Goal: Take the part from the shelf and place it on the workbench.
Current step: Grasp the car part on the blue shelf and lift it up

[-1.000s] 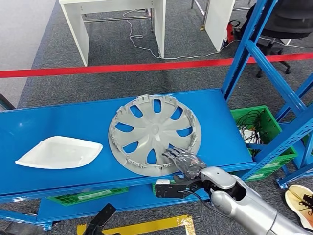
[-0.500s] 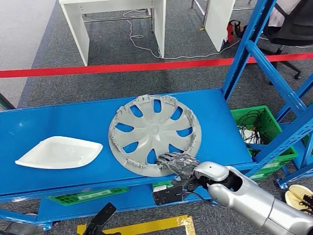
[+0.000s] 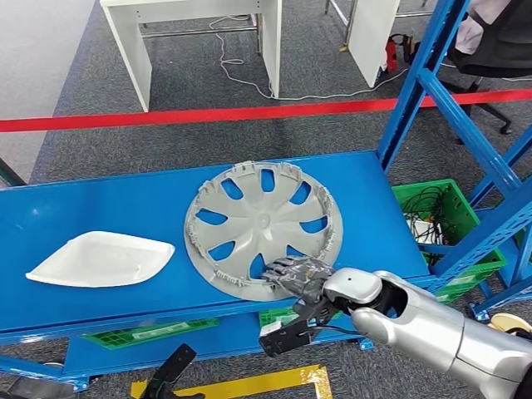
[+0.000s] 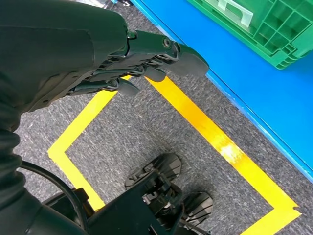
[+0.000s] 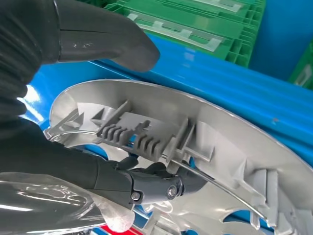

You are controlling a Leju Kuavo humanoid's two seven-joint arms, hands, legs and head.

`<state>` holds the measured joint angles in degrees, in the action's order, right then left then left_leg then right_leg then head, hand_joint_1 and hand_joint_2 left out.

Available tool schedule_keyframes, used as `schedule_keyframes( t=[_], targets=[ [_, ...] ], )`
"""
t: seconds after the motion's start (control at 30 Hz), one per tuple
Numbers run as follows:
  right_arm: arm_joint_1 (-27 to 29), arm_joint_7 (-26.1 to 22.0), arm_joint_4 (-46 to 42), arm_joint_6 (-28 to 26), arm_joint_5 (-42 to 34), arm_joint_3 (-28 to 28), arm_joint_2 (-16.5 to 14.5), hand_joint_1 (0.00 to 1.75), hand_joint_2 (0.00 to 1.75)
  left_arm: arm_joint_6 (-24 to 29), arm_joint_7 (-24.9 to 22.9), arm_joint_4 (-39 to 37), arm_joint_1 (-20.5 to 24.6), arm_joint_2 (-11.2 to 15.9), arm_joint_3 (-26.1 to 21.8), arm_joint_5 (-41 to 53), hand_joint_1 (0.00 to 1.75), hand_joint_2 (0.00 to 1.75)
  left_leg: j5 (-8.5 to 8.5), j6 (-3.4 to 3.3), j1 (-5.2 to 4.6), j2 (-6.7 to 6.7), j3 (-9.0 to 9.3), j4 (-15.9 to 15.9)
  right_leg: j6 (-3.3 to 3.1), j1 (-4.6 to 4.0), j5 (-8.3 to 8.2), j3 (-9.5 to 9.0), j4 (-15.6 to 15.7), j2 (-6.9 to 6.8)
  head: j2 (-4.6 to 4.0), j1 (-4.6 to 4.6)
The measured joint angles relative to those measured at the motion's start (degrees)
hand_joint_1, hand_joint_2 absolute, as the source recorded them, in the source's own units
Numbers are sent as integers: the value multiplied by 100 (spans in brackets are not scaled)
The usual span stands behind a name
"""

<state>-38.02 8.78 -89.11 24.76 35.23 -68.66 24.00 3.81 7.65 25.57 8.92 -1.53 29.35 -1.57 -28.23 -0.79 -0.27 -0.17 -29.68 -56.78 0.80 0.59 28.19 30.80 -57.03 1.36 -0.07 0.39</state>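
The grey hubcap lies flat on the blue shelf, its near rim at the shelf's front edge. My right hand rests on that near rim. In the right wrist view its dark fingers reach over the hubcap's ribbed inner rim, while the thumb stands off the outer edge without touching it. Nothing is clamped between them. My left hand hangs low over the floor with its fingers straight and nothing in it.
A white curved panel lies on the shelf's left part. Blue rack uprights rise at the right, beside a green crate of cables. More green crates sit under the shelf. Yellow floor tape runs before it.
My right forearm has swung further in and the hand has slid a little left along the near rim, the thumb dropping lower. The hubcap has not moved.
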Motion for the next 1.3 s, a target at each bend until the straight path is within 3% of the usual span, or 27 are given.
schedule_keyframes(
  t=[0.27,0.8,1.3],
  targets=[
    [-92,26,-1,-11,67,-204,25,0,175,5,0,-21,24,2,0,-5,0,175,0,0,0,0,0,-1,1,0,-1,0,0,0,0,0],
    [-194,-157,50,-220,316,-547,440,0,175,36,94,-218,1,22,0,-52,0,175,0,0,-1,0,0,-1,2,0,-1,-1,0,-1,0,0],
    [-325,-37,-1,-212,988,-792,432,0,175,32,59,-246,63,13,0,-108,0,175,4,0,-1,0,2,-1,2,0,-3,-3,0,-1,0,0]
  ],
)
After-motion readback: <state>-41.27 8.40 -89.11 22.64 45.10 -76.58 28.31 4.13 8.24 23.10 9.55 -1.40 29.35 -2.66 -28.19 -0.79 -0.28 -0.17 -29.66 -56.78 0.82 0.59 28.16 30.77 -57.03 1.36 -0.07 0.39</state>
